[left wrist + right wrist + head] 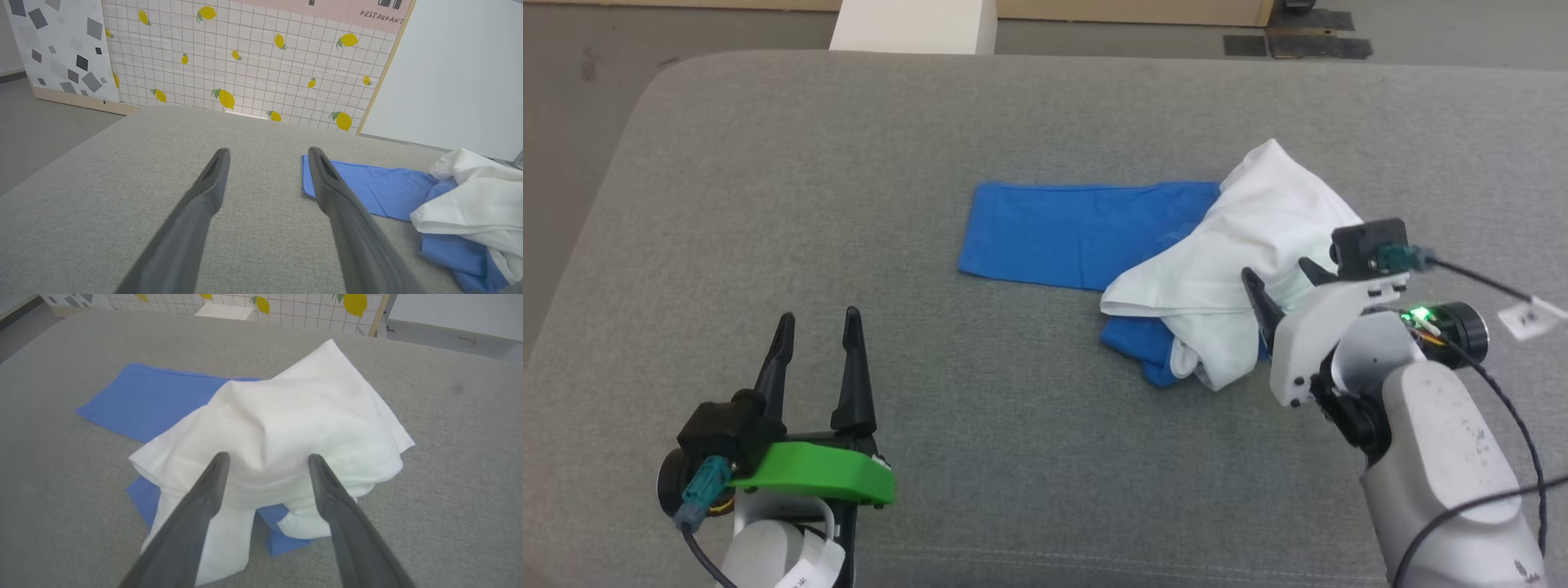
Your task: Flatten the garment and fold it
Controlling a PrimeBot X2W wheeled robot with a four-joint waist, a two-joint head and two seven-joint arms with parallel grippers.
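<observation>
One soft white-bodied, blue-sleeved shirt (1258, 229): crumpled, white heaped over flat blue sleeve on grey upholstered surface (768, 204) | left fingers (854, 359) spread, empty | right fingers (1260, 298) spread over heap.

Grey fabric surface (768, 204), lemon-print tiled wall (245, 61), grey floor (41, 118)

The garment (1258, 220) lies bunched, its white body covering part of a blue sleeve, and its front cannot be made out. The right gripper (1275, 269) covers its near edge in the head view. The left wrist view's right edge cuts it off.
</observation>
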